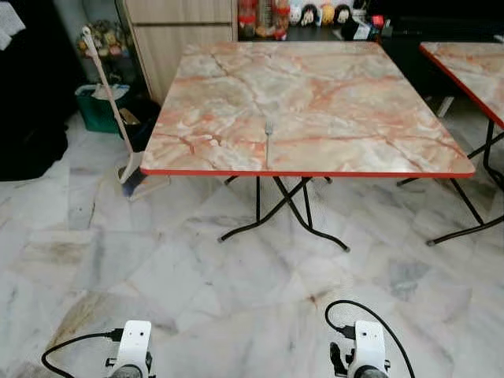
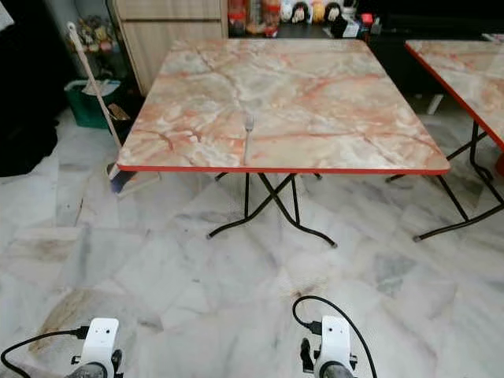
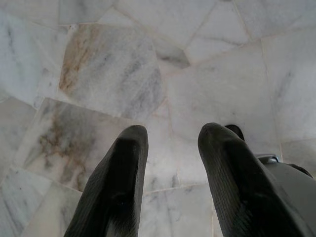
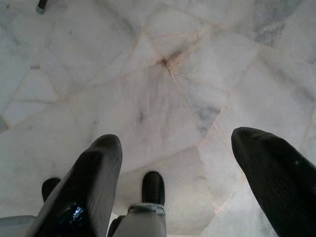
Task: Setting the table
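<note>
Black left end effector (image 3: 168, 148) parted, empty | right end effector (image 4: 175, 158) wider, empty

Head stereo pair looks forward and down at the marble surface (image 1: 315, 102) from a standoff; both eyes share it and the floor (image 1: 197, 283). Each wrist camera faces down at a slant, close to the floor tiles.
</note>
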You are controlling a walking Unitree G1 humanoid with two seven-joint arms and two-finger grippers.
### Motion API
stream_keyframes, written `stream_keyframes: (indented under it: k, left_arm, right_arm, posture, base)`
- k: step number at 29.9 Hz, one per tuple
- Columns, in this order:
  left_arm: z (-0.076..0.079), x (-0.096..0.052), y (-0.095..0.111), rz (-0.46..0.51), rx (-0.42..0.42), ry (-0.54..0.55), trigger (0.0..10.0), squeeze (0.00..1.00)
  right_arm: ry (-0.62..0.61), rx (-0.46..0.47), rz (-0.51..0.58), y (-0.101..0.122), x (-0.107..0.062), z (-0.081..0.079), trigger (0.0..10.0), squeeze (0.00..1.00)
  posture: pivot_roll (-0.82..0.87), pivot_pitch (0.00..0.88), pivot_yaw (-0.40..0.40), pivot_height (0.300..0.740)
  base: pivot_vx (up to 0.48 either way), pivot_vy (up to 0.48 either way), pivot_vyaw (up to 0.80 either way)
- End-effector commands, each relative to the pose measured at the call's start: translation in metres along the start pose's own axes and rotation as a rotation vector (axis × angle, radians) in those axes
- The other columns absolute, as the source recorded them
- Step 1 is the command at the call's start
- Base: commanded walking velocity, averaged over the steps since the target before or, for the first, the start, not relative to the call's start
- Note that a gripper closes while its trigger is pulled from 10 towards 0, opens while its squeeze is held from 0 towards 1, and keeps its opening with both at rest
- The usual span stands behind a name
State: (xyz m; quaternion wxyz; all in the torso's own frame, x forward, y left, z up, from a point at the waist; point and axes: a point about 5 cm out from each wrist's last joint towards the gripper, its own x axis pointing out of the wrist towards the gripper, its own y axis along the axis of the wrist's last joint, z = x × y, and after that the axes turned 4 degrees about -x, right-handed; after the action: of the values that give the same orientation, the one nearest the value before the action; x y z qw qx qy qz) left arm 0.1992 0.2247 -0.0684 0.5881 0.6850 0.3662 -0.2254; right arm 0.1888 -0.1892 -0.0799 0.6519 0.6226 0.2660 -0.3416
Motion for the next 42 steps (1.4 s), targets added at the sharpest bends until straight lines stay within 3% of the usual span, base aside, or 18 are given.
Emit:
stream_keyframes:
  k: [1,14,42]
  left_arm:
    - [-0.0029,-0.0001,-0.0026,-0.018,0.013,0.006,10.0,0.0]
    - [-0.0072,0.0,-0.0027,-0.02,0.035,0.008,10.0,0.0]
    - [-0.0085,0.0005,-0.0004,-0.013,0.016,0.015,10.0,0.0]
  right_arm:
    - [0.002,0.009,-0.002,0.0004,0.0002,-0.0007,10.0,0.0]
    - [0.006,0.033,-0.004,-0.0019,-0.0004,-0.0039,10.0,0.0]
    - [-0.018,0.077,-0.007,-0.0054,-0.0014,-0.0006,10.0,0.0]
  posture:
    - [0.03,0.054,0.006,0.74]
    - [0.04,0.024,0.017,0.74]
    - [0.03,0.092,0.018,0.74]
  base:
    - [0.304,0.0,0.0]
    - [0.333,0.0,0.0]
    - [0.427,0.0,0.0]
